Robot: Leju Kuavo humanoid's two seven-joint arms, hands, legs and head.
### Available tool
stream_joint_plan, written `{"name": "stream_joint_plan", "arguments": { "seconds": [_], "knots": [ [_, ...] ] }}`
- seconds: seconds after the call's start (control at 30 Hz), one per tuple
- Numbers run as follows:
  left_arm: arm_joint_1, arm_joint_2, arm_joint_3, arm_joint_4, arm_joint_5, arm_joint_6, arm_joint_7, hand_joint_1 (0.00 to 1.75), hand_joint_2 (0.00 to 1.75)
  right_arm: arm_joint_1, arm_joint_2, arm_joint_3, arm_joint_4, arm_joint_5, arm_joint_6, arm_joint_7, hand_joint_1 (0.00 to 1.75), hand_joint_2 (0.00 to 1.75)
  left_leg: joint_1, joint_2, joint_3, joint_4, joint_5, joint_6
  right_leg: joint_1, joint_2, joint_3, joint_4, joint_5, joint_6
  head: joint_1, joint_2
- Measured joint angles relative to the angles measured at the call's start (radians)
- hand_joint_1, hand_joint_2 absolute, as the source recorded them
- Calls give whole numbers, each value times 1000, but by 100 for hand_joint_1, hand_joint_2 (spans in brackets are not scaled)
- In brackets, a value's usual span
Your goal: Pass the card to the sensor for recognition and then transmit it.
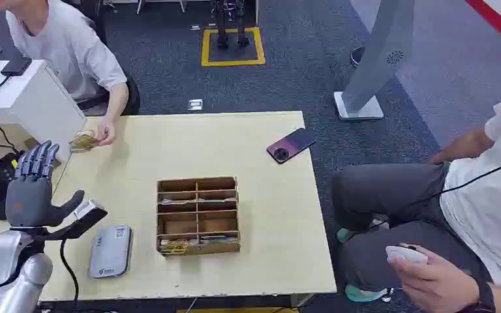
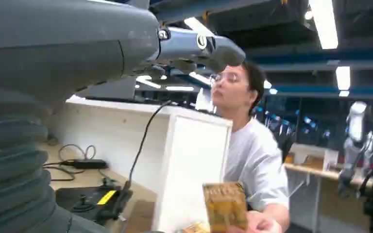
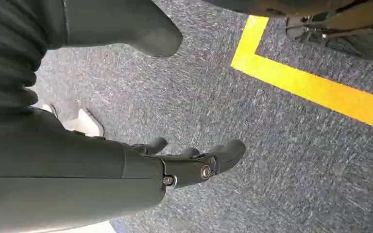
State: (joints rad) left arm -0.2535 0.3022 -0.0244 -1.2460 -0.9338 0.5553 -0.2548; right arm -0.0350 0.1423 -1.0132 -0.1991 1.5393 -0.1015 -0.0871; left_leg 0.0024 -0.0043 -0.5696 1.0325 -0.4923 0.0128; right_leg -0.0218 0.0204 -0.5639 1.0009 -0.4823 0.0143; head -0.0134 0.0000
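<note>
A gold card [image 1: 83, 140] lies at the table's far left edge under the fingers of a person in a grey shirt; in the left wrist view the card [image 2: 226, 206] stands upright in that person's hand. My left hand [image 1: 32, 189] is raised at the table's left side with fingers [image 2: 194, 46] spread upward, holding nothing, a short way nearer than the card. A grey flat card reader [image 1: 111, 251] lies on the table near the front left. My right hand [image 3: 194, 162] hangs over grey carpet with its fingers loosely extended and empty.
A wooden compartment box [image 1: 197, 215] with cards in its front slots stands mid-table. A black device with a white tip [image 1: 83, 217] and cable sits beside my left thumb. A phone [image 1: 291, 145] lies at the far right. A second person sits at the right.
</note>
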Motion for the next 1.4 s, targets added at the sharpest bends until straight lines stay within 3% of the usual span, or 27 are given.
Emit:
{"name": "stream_joint_plan", "arguments": {
  "seconds": [0.17,0.53,1.27,1.3,1.33,1.4],
  "knots": [
    [-48,-42,-4,83,0,99,-31,0,175,-2,0,29,1,0,21,23,0,175,0,0,0,0,0,0,0,0,0,0,0,0,0,0],
    [-138,-91,-27,218,14,99,-31,0,175,-10,0,78,5,0,16,4,0,175,0,0,0,0,1,0,0,0,0,0,1,0,0,0],
    [-146,-103,-27,268,59,97,-45,0,175,-10,0,96,6,0,15,22,0,175,0,0,0,0,1,0,0,0,0,0,1,-1,0,0],
    [-146,-104,-27,268,63,96,-46,12,175,-10,0,96,6,0,15,20,0,175,0,0,0,0,1,0,0,0,0,0,1,-1,0,0],
    [-145,-104,-27,269,68,96,-47,175,175,-10,0,96,6,0,15,17,0,175,0,0,0,0,1,0,0,0,0,0,1,-1,0,0],
    [-142,-104,-27,270,71,94,-49,175,175,-10,0,96,6,0,15,13,0,175,0,0,0,0,1,0,0,0,0,0,1,-1,0,0]
  ]
}}
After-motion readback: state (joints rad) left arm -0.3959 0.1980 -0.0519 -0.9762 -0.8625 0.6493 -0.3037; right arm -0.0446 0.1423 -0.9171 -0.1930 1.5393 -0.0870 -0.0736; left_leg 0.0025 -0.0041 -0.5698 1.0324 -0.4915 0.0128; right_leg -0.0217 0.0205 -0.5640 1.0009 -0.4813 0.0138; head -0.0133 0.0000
